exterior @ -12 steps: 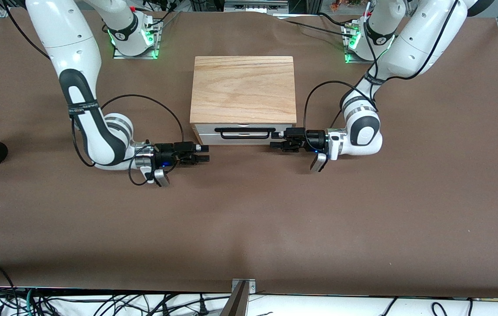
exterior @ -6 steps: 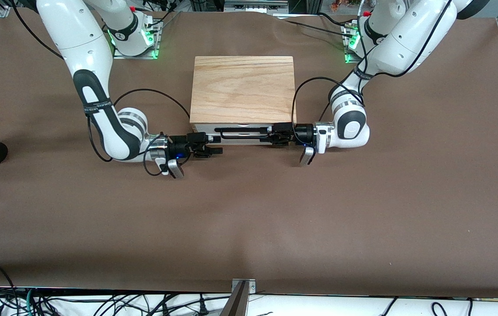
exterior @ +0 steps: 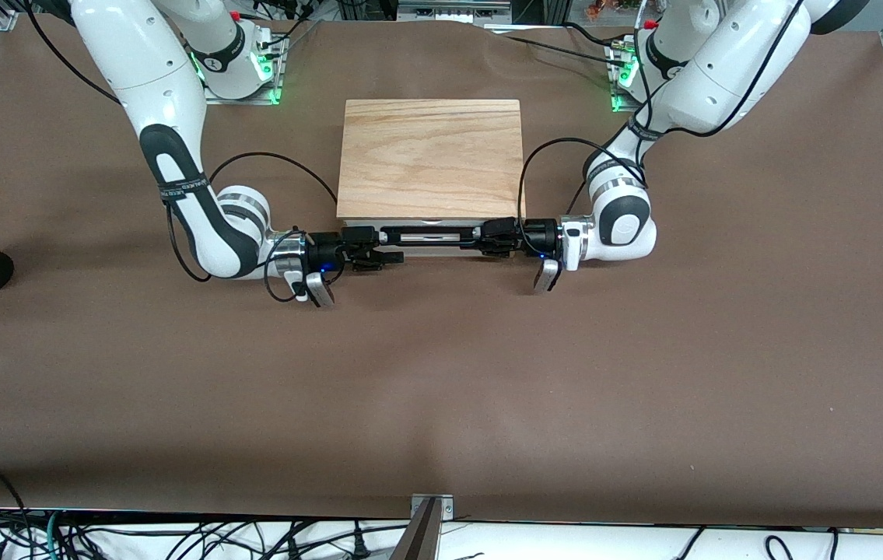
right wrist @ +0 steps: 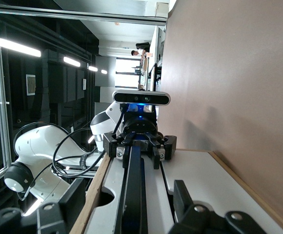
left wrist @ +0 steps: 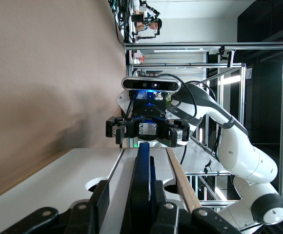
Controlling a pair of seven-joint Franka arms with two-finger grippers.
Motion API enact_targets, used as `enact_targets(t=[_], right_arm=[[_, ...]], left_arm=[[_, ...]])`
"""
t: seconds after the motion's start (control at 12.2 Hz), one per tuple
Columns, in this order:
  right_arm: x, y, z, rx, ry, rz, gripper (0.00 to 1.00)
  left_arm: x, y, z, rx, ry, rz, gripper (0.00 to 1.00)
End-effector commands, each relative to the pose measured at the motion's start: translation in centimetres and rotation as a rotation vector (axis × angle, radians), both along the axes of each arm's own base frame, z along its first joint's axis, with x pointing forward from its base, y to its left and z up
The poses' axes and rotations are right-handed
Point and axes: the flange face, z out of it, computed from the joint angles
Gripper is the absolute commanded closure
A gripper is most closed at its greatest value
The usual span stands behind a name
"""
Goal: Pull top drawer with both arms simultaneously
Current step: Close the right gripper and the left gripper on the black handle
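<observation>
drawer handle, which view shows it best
The left wrist view: the handle runs lengthwise from the left hand to the right hand. The right wrist view shows it similarly; the front view shows a thin bar under the wooden top.

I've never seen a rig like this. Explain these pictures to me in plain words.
Two white robot arms stand at a brown table. The wide picture comes from a high camera facing them; the other two come from cameras on each arm's wrist. On the table sits a wooden box with a white drawer that looks shut. The left tool and the right tool are each at one end of the drawer's black handle, fingers open on either side of it. Nothing is gripped yet.
</observation>
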Motion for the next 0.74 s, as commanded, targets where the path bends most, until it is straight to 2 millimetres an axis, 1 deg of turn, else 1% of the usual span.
enact_targets(t=[0.0, 0.08, 0.16, 0.25, 0.33, 0.41, 0.49, 0.57, 0.66], right_arm=[[-0.89, 0.16, 0.52, 0.015, -0.022, -0.013, 0.19], [-1.15, 0.17, 0.33, 0.014, -0.016, -0.012, 0.19], [-1.26, 0.41, 0.37, 0.017, -0.016, -0.008, 0.23], [-1.32, 0.39, 0.32, 0.016, -0.014, -0.008, 0.35], [-1.38, 0.38, 0.27, 0.016, -0.013, -0.008, 0.43], [-1.43, 0.36, 0.22, 0.015, -0.011, -0.008, 0.46], [-1.46, 0.35, 0.25, 0.015, -0.011, -0.008, 0.49], [-1.44, 0.36, 0.34, 0.015, -0.013, -0.008, 0.57], [-1.49, 0.34, 0.29, 0.015, -0.013, -0.008, 0.6]], left_arm=[[-2.05, -0.72, 0.2, -0.006, -0.025, -0.004, 0.73], [-2.3, -0.66, 0.02, -0.004, -0.031, -0.005, 0.76], [-2.43, -0.63, -0.07, -0.002, -0.048, -0.006, 0.8], [-2.62, -0.59, -0.2, 0.0, -0.063, -0.007, 0.89], [-2.7, -0.49, -0.29, 0.001, -0.063, -0.006, 0.92], [-2.83, -0.46, -0.38, 0.003, -0.063, -0.007, 1.0], [-2.89, -0.45, -0.42, 0.003, -0.065, -0.008, 1.0], [-2.89, -0.45, -0.42, 0.003, -0.065, -0.008, 1.0], [-2.95, -0.43, -0.47, 0.004, -0.064, -0.008, 1.0]])
